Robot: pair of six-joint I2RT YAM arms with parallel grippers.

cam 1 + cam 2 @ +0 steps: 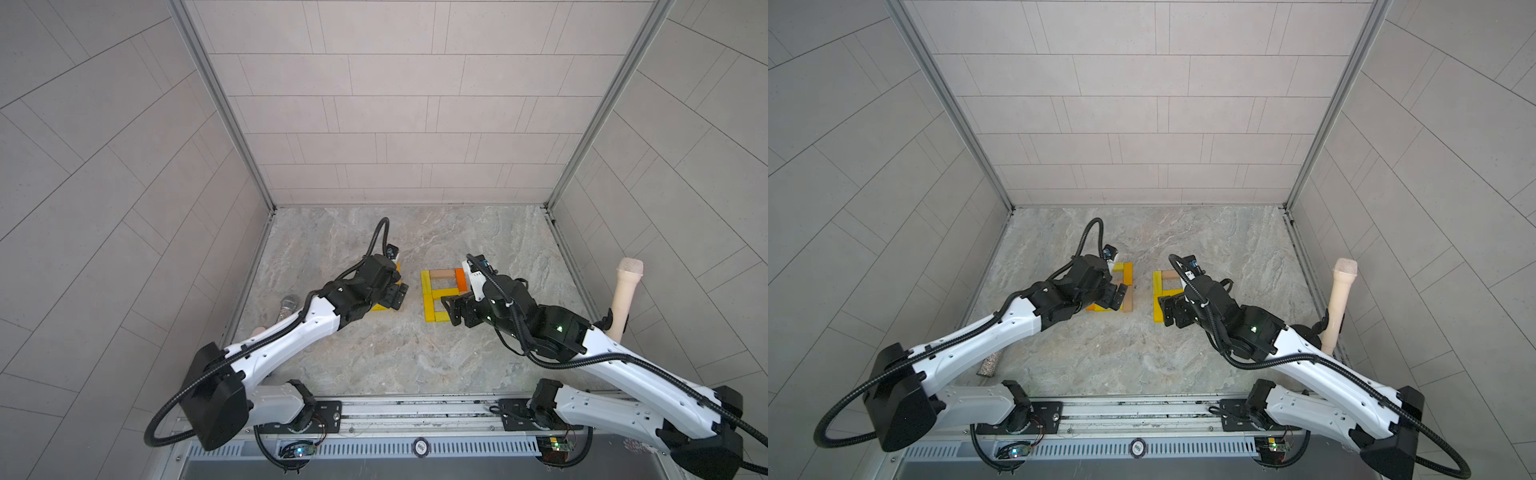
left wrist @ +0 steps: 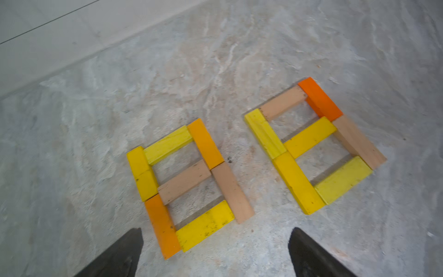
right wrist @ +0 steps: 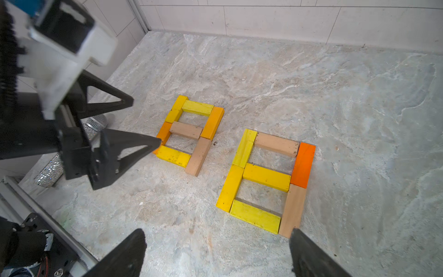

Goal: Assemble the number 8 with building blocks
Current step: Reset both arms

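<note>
Top views: I see the right number 8 [image 1: 427,297], flat painted-wood bars on the veined stone table [image 1: 374,353]. Its long axis points at the back wall, with the right gripper [image 1: 451,311] at its near end.
Left wrist: left gripper [image 2: 217,229] spread wide, left number 8 [image 2: 184,182] just ahead.
Right wrist: right gripper's fingers apart, empty.

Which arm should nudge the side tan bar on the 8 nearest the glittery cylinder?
Left, likely: the left gripper hangs open over that 8; the right gripper is over the other 8.

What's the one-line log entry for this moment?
left 8: complete | right 8: complete | left jaws: open, empty | right jaws: open, empty
</note>
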